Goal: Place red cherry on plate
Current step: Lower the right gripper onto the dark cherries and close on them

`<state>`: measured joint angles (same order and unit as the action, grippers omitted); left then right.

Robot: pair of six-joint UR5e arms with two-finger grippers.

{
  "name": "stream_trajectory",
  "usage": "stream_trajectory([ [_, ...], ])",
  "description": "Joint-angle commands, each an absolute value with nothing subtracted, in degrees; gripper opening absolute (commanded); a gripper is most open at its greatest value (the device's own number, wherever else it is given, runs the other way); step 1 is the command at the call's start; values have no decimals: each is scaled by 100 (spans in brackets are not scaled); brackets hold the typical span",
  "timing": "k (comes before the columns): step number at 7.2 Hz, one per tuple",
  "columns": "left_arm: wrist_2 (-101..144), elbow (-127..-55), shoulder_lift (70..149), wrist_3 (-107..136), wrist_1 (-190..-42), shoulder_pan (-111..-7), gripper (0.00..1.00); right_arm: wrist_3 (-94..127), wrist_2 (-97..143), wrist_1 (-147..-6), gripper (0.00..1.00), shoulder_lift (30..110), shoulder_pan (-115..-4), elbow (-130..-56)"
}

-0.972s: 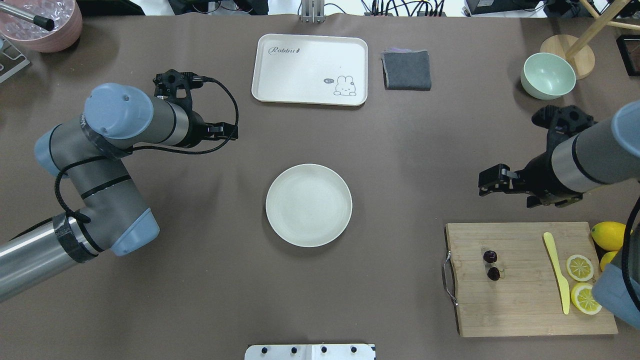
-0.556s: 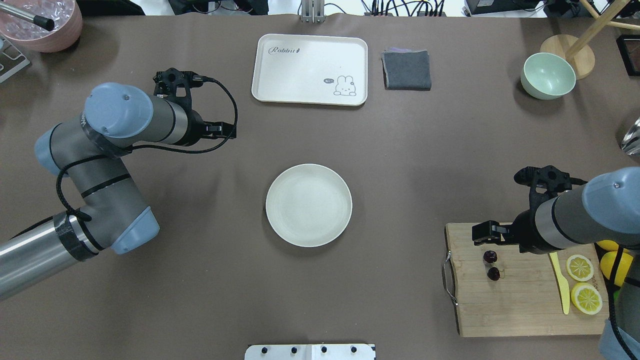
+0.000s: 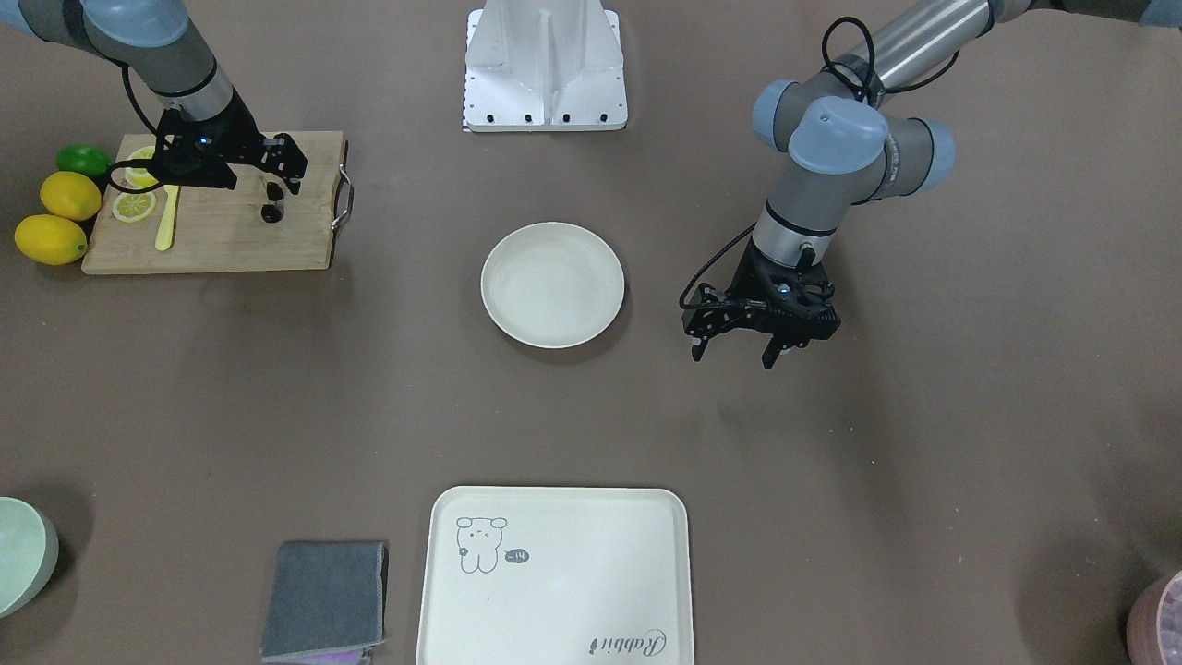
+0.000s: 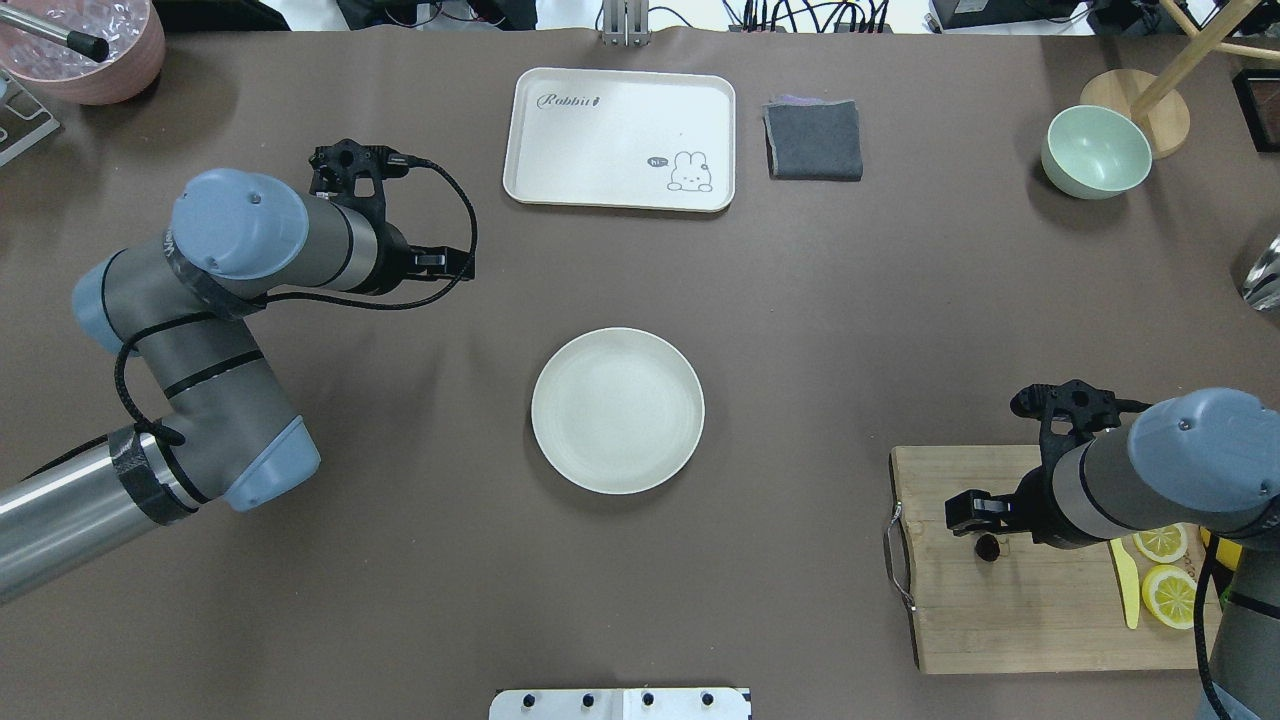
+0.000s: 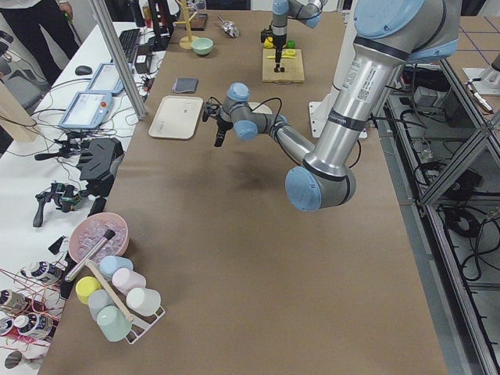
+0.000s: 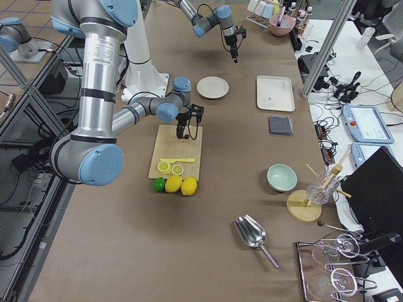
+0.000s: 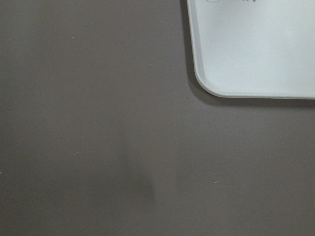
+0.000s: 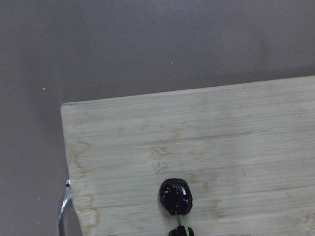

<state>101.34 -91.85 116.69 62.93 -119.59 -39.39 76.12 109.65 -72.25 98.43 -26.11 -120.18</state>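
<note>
Red cherry [image 8: 175,196], likely paired, on board [image 8: 221,137]; plate [image 4: 617,410] well apart.

Seen from overhead, the right gripper [image 4: 972,512] covers part of the cherry [image 4: 988,546] pair on the board [image 4: 1000,620] at 4 o'clock, so only one dark fruit shows, and its arm hides the upper knife [image 4: 1125,585] and most of a lemon [image 4: 1218,548]. The right wrist view cuts the second fruit off at its 6 o'clock edge. The left wrist view crops the tray [image 7: 256,49] at 1 o'clock, and the front view clips a green bowl [image 3: 18,563] at 8 o'clock.
</note>
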Motion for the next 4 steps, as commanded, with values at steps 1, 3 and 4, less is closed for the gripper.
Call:
stream_trajectory([
  [1, 10108, -9185, 11672, 6302, -11962, -3937, 98, 7611, 10732, -7225, 62, 9809, -2400, -11839],
  [3, 10099, -9193, 11672, 6302, -11962, -3938, 98, 7611, 10792, -7225, 31, 9817, -2495, -11891],
  [4, 10099, -9193, 11672, 6302, -11962, -3938, 98, 7611, 10802, -7225, 27, 9835, -2583, -11892],
])
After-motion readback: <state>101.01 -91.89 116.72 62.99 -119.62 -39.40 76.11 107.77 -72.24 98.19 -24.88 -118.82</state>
